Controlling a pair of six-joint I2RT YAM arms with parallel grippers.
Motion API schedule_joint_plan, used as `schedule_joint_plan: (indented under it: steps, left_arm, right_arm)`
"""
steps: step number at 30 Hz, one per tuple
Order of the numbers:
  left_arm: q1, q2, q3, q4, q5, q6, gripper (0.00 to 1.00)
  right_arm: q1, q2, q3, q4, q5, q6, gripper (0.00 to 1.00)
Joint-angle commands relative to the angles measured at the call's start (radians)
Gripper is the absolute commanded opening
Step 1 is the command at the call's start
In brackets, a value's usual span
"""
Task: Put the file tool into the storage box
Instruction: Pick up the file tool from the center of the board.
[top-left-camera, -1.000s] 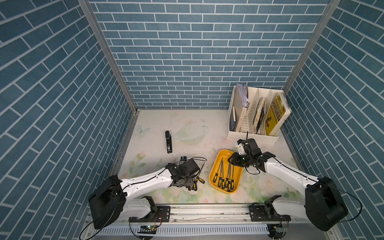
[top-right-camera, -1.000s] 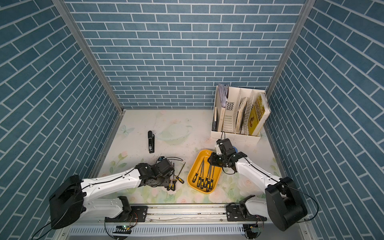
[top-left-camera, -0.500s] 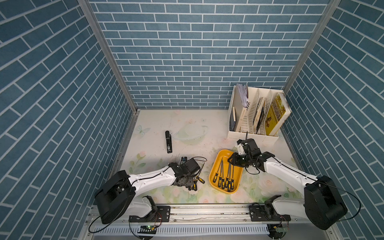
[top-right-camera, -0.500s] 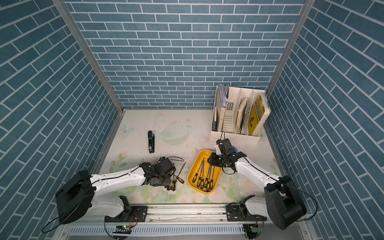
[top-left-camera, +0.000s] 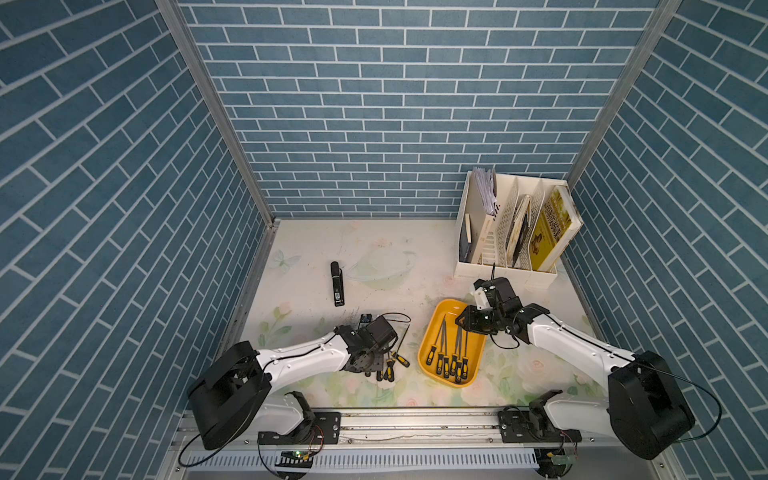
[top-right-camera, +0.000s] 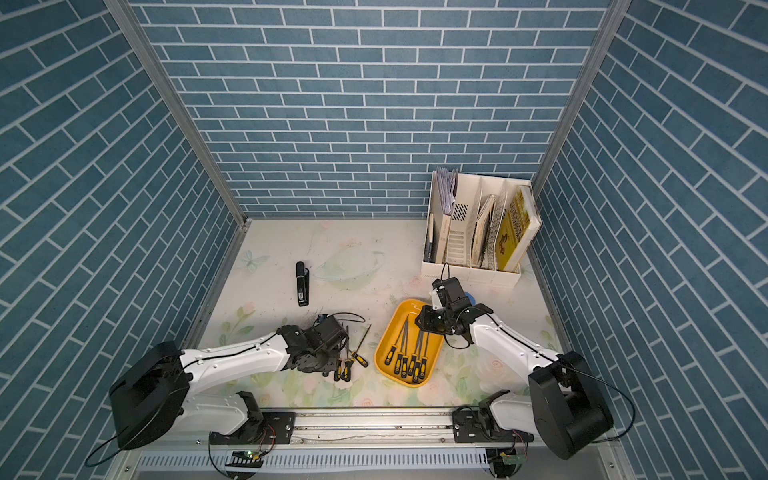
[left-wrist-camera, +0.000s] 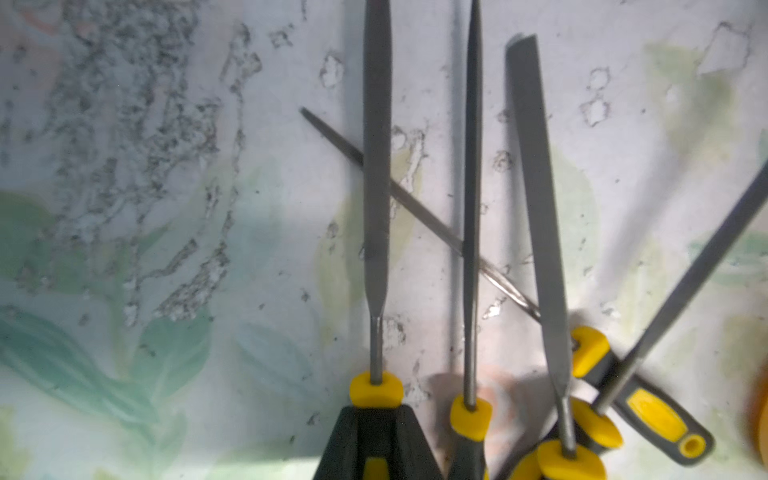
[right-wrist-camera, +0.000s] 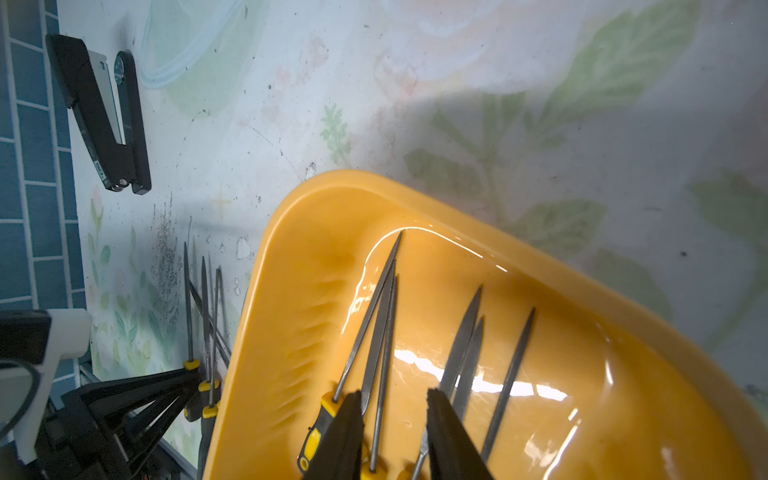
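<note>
Your left hand (left-wrist-camera: 376, 415) pinches the handle of one file (left-wrist-camera: 377, 166), which lies among loose files (left-wrist-camera: 536, 187) on the worktop (left-wrist-camera: 145, 353), just beside the storage box (top-left-camera: 432, 328). Your right hand (right-wrist-camera: 392, 399) hangs spread over the boxed files (right-wrist-camera: 461, 345).

Blue brick walls (top-left-camera: 395, 104), floral tabletop (top-left-camera: 374, 245).
</note>
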Motion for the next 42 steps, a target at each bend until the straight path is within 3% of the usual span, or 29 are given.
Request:
schedule_joint_plan:
  steps: [1, 4, 10, 13, 19, 31, 35, 39, 40, 42]
  left_arm:
    - [0.007, -0.096, 0.004, -0.078, 0.010, 0.024, 0.11]
    - [0.006, -0.199, 0.020, -0.095, 0.063, 0.067, 0.10]
    - [0.006, -0.339, 0.054, -0.069, 0.216, 0.124, 0.10]
    - [-0.003, -0.335, 0.061, -0.012, 0.281, 0.121, 0.10]
    - [-0.036, -0.280, 0.078, 0.052, 0.289, 0.109, 0.10]
    - [-0.072, -0.237, 0.087, 0.092, 0.281, 0.090, 0.10]
    - [-0.073, -0.245, 0.086, 0.093, 0.279, 0.088, 0.10]
    - [-0.075, -0.255, 0.080, 0.092, 0.276, 0.087, 0.13]
    - [-0.075, -0.260, 0.081, 0.083, 0.264, 0.086, 0.21]
    - [-0.074, -0.271, 0.086, 0.064, 0.238, 0.083, 0.56]
  right_arm:
    - [0.009, 0.002, 0.002, 0.014, -0.022, -0.020, 0.30]
    - [0.009, -0.002, 0.012, 0.053, -0.072, -0.006, 0.33]
    - [0.050, -0.021, 0.028, 0.228, -0.202, 0.057, 0.49]
    - [0.096, 0.002, 0.044, 0.317, -0.230, 0.102, 0.51]
    - [0.181, 0.073, 0.066, 0.468, -0.242, 0.189, 0.52]
    - [0.308, 0.228, 0.135, 0.507, -0.216, 0.228, 0.50]
    - [0.334, 0.274, 0.163, 0.505, -0.213, 0.237, 0.43]
    - [0.344, 0.292, 0.181, 0.493, -0.209, 0.247, 0.11]
    - [0.344, 0.286, 0.181, 0.474, -0.207, 0.244, 0.04]
    - [0.340, 0.257, 0.169, 0.427, -0.183, 0.237, 0.00]
